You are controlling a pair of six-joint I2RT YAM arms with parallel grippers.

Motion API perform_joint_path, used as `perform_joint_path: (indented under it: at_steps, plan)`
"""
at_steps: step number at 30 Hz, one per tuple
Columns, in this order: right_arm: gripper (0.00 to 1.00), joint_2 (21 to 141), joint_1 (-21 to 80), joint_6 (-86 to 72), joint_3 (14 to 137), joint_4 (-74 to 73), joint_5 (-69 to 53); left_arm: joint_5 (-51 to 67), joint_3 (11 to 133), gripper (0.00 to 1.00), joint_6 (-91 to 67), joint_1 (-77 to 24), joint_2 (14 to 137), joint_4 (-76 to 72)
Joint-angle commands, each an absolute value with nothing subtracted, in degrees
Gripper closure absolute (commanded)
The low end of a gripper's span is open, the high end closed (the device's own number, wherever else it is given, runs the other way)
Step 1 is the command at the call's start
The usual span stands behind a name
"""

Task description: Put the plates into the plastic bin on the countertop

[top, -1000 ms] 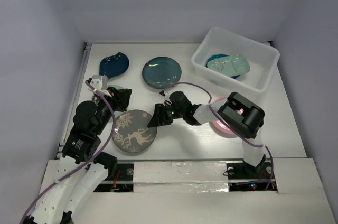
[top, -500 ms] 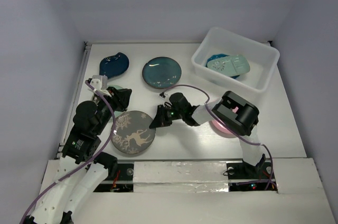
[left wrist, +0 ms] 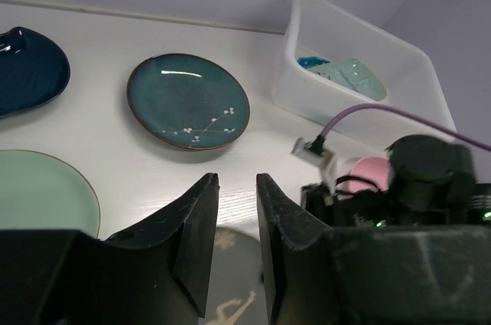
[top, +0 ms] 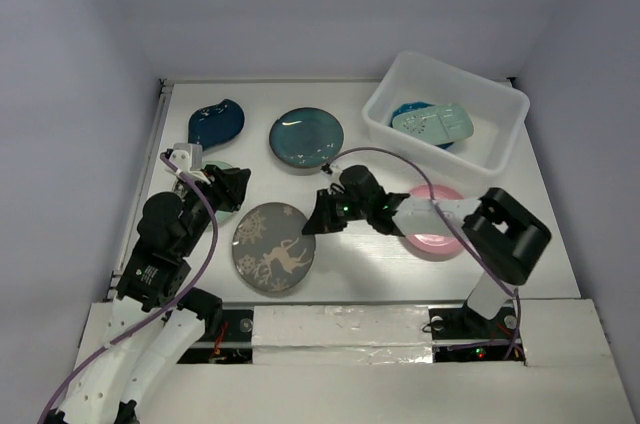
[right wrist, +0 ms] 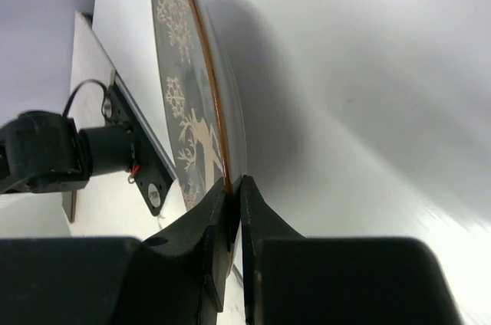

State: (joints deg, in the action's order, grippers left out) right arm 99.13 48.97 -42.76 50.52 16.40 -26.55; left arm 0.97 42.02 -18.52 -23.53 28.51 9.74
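Near the front of the bench [top: 540,234] lies the grey deer plate [top: 272,249], its right rim pinched between the right fingers [top: 312,224], which are closed down to the rim's thickness. Whether the plate is lifted clear I cannot tell. The left fingers [top: 237,182] hang over the pale green plate [left wrist: 42,195], a narrow gap between them and nothing in it. Farther back, the navy leaf dish [top: 213,124] lies with its long axis near-left to far-right, narrow tip toward the back wall, beside the teal plate [top: 306,137]. The pink plate [top: 437,241] lies under the right arm. At the back right stands the bin [top: 440,152] (set askew, its long side running left to right, right end nearer the arms). Inside, the mint tray [top: 432,124] lies along that axis over a blue plate [top: 405,110].
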Motion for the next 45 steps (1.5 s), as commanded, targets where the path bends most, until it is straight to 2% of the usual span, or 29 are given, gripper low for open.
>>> perform_joint_path:
  at_steps: [1,6,13,18,22,29,45]
  plan:
    - [1.0,89.8,44.3,-41.4,50.9,16.6,-22.7,0.6,43.3,0.76,-18.6,-23.2,27.2,8.3]
    - [1.0,81.8,35.2,-42.2,52.6,16.5,-20.8,0.5,43.2,0.75,-18.6,-23.2,27.1,8.2]
    - [1.0,72.7,15.8,-45.5,58.8,14.9,-15.8,1.1,43.2,0.75,-18.6,-23.2,27.2,8.2]
    - [1.0,73.9,1.2,-48.4,62.7,12.5,-13.2,1.3,43.2,0.75,-18.6,-23.2,26.5,8.2]
    - [1.0,77.9,-4.9,-48.4,66.9,9.4,-11.0,1.8,43.2,0.75,-18.6,-23.2,26.8,8.0]
    - [1.0,83.0,-11.4,-49.1,68.0,9.2,-11.4,2.0,43.0,0.75,-18.6,-23.2,26.8,7.9]
    - [1.0,92.0,-12.6,-48.2,64.6,9.5,-12.8,2.3,43.2,0.76,-18.5,-23.2,27.8,7.7]
